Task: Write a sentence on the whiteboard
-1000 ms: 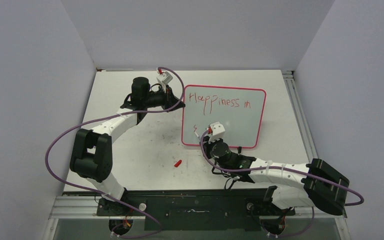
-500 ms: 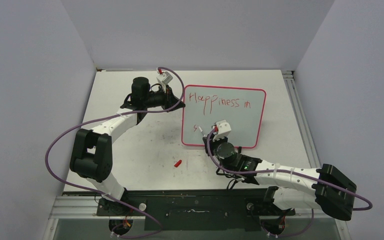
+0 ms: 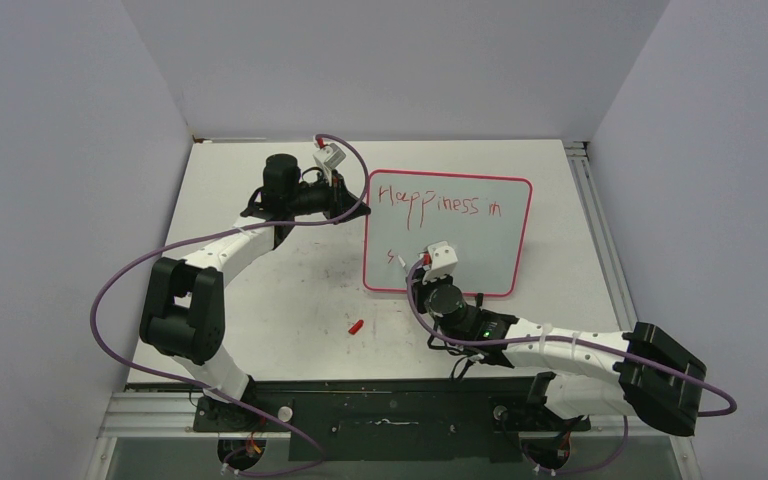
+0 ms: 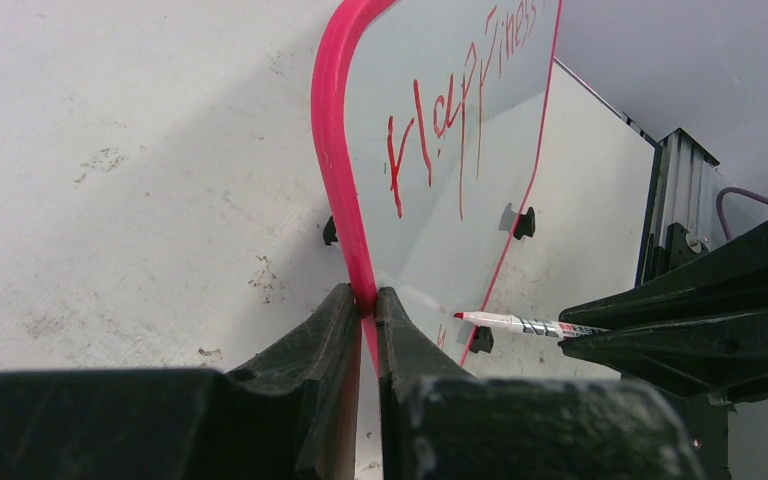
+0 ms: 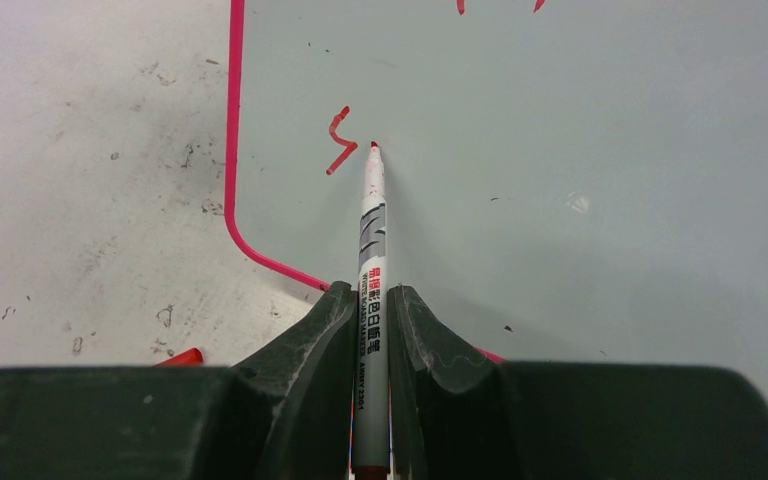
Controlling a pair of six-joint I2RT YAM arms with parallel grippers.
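i read red handwritten marker words (image 3: 438, 203), "happiness in", along the top of the flat pale grey-white whiteboard with a pink-red rim (image 3: 490, 245). lower left on it i see one zigzag red stroke (image 5: 338, 140), perhaps an "s". the slim grey-and-white marker pen (image 5: 371, 250) carries black print and a red block with characters on its barrel, too small for me to read.

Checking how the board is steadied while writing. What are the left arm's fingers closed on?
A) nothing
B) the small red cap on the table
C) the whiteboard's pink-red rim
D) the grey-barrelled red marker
C: the left wrist view shows the left fingers pinched on the thin pink-red rim of the flat pale grey-white whiteboard.
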